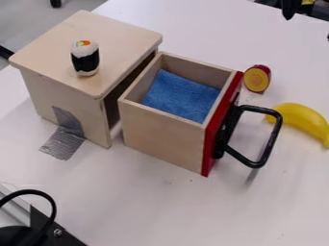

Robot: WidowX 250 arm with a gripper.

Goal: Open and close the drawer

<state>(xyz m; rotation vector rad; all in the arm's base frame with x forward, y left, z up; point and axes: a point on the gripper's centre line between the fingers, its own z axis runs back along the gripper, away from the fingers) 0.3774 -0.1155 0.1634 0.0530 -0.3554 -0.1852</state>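
Observation:
A light wooden cabinet stands at the upper left. Its wooden drawer is pulled far out toward the right, leaving a dark gap beside the cabinet. Blue cloth lines the drawer's bottom. The drawer's red front carries a black loop handle on its right side. Part of my black gripper hangs at the top edge, right of centre, above and apart from the drawer and handle; most of it is cut off.
A sushi toy stands on the cabinet top. Right of the drawer lie a red-and-yellow toy fruit and a banana. Grey tape joins the cabinet to the white table. A black bracket and cable occupy the lower left corner.

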